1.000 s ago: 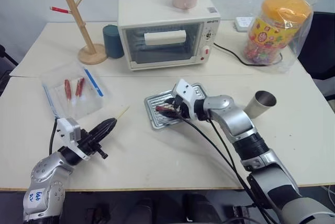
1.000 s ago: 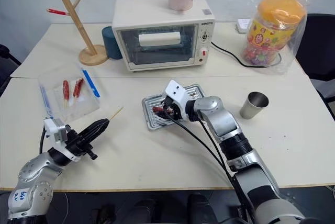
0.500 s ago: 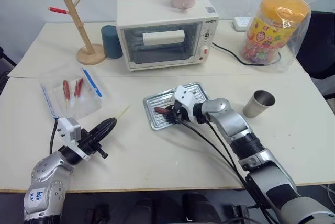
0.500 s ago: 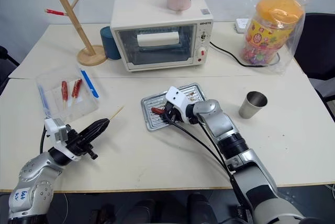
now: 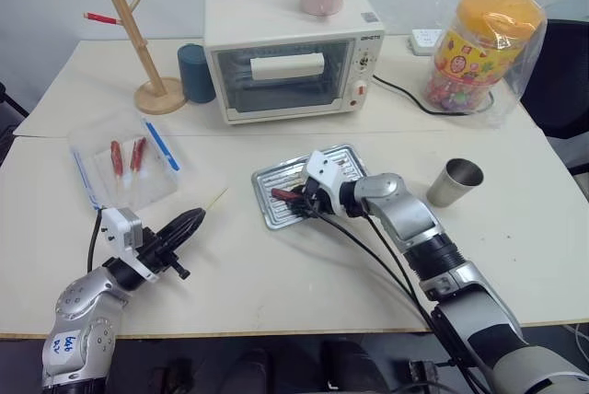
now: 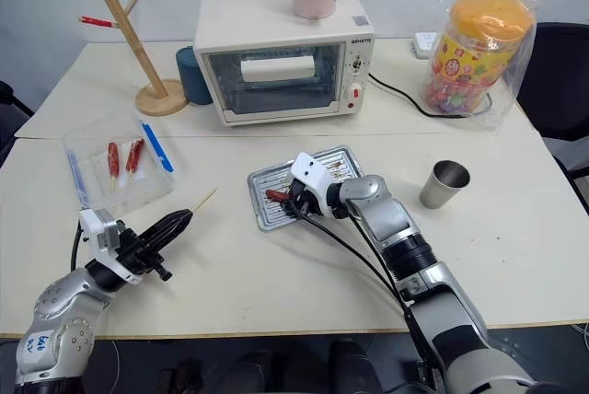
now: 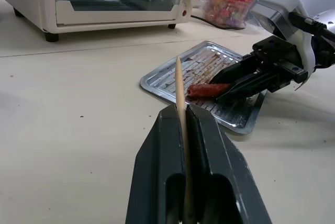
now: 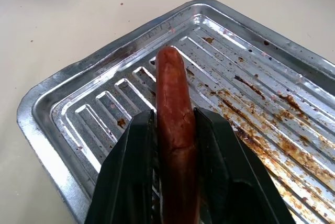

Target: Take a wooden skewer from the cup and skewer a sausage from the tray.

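In the left eye view, the left gripper [image 5: 189, 223] is at the near left over the worktop [image 5: 239, 274], its fingers clenched on the wooden skewer [image 5: 215, 198], whose pale tip points to the far right, toward the tray [image 5: 265, 179]. The right gripper [image 5: 291, 197] is over the tray in the middle of the worktop and grasps the sausage [image 5: 282, 193], with the free end pointing left. The cup [image 5: 455, 182] stands at the right, well apart from the tray. At the far side are a toaster oven [image 5: 287, 64], a dark blue cup [image 5: 197, 73], a wooden stand [image 5: 138, 30] and, at the left, a clear bag with two red sausages [image 5: 127, 158].

The right eye view gives the same arrangement; the skewer tip and the sausage are apart, with bare worktop between them.

In the left wrist view, the skewer [image 7: 180, 92] rises straight from between the closed fingers [image 7: 209, 145], and the sausage [image 7: 207, 89] is beyond its tip, held by the other gripper just above the tray [image 7: 172, 77].

In the right wrist view, the two fingers [image 8: 131, 166] press the sausage [image 8: 175, 124] from both sides, near its middle, and its rounded end stands free over the ridged bottom of the tray [image 8: 78, 109].

I judge that the skewer is already taken and the sausage is being presented for piercing. The next move calls for bringing the tip in line with the free end of the sausage and pushing along its length, while the right fingers keep it firm
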`<move>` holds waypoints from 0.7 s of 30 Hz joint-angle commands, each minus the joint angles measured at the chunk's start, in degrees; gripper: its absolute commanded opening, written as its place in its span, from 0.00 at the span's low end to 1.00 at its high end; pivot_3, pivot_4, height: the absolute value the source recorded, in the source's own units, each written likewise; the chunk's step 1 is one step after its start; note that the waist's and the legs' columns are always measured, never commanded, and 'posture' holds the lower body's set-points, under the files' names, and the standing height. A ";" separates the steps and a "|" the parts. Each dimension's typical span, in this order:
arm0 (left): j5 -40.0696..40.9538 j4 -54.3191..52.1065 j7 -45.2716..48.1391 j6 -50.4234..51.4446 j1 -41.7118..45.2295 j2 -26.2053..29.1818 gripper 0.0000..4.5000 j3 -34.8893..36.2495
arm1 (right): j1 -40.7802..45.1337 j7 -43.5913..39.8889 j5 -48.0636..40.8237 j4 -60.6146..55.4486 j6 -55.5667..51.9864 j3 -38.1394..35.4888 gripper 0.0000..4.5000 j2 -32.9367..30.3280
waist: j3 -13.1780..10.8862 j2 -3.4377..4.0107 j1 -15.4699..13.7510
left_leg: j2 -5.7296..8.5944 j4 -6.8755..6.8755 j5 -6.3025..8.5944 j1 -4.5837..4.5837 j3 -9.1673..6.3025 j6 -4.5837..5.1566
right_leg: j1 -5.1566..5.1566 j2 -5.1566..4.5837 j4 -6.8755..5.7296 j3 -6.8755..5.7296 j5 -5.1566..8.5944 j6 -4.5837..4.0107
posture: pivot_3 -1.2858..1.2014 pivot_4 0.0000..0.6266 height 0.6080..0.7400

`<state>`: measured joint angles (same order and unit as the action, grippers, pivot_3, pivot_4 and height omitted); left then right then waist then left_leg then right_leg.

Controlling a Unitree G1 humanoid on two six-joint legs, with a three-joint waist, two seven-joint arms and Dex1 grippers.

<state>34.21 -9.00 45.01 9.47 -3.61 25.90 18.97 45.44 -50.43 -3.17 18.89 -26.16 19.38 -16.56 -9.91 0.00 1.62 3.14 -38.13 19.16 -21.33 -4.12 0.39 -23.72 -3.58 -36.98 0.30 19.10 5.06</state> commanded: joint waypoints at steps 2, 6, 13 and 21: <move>-0.10 -1.07 0.20 -1.29 0.25 0.01 0.00 0.08 | 0.33 -0.22 0.17 0.04 0.87 -0.58 0.27 0.26 | 0.00 0.00 0.00 | 0.00 0.00 0.00 0.00 0.00 0.00 | 0.00 0.00 0.00 0.00 0.00 0.00 | 0.52 0.24 1.00; -0.15 -1.07 0.17 -1.32 0.25 0.04 0.00 0.12 | 0.36 -0.88 -0.17 0.16 0.94 -0.56 0.27 0.31 | 0.00 0.00 0.00 | 0.00 0.00 0.00 0.00 0.00 0.00 | 0.00 0.00 0.00 0.00 0.00 0.00 | 0.52 0.24 1.00; -0.14 -1.08 0.01 -1.19 0.29 0.08 0.00 0.16 | 0.42 -0.55 -0.41 0.35 1.02 -1.11 0.23 0.36 | 0.00 0.00 0.00 | 0.00 0.00 0.00 0.01 0.00 0.00 | 0.00 0.00 0.00 0.00 0.00 0.00 | 0.52 0.24 1.00; -0.09 -1.10 0.04 -1.15 0.28 0.08 0.00 0.08 | 0.06 -0.39 -0.42 0.08 1.05 -1.42 0.17 0.34 | 0.00 0.00 0.00 | 0.00 -0.01 0.00 0.01 0.00 0.00 | 0.01 0.00 -0.02 0.00 0.00 0.00 | 0.52 0.24 1.00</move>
<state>34.16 -8.98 44.87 9.43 -3.60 25.90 18.97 45.44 -50.83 -3.32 19.73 -25.22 18.99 -16.49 -9.91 0.00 1.61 3.14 -38.14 19.16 -21.32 -4.11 0.39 -23.71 -3.58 -37.00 0.31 19.10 5.06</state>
